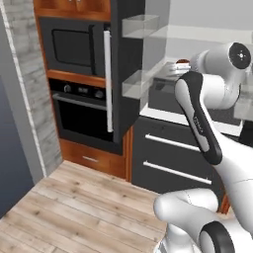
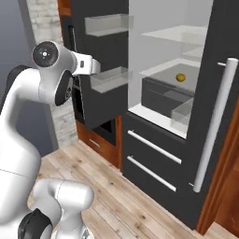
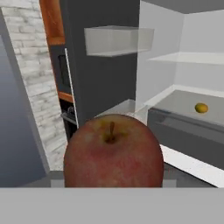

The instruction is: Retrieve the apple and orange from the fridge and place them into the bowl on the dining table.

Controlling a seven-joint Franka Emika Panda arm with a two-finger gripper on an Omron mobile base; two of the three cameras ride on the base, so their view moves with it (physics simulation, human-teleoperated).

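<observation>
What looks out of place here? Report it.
Nothing looks spilled or damaged. The fridge stands with its left door open, the orange sits alone on a clear shelf inside, and the apple is out of the fridge, close in front of the hand camera, stem up.

You have one apple (image 3: 113,152), one orange (image 2: 180,77), one fridge (image 2: 163,60) and two lower drawers (image 2: 151,158).

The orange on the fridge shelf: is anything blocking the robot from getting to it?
The left door is open and nothing sits before the orange on its shelf, but the gripper is closed around the apple.
</observation>
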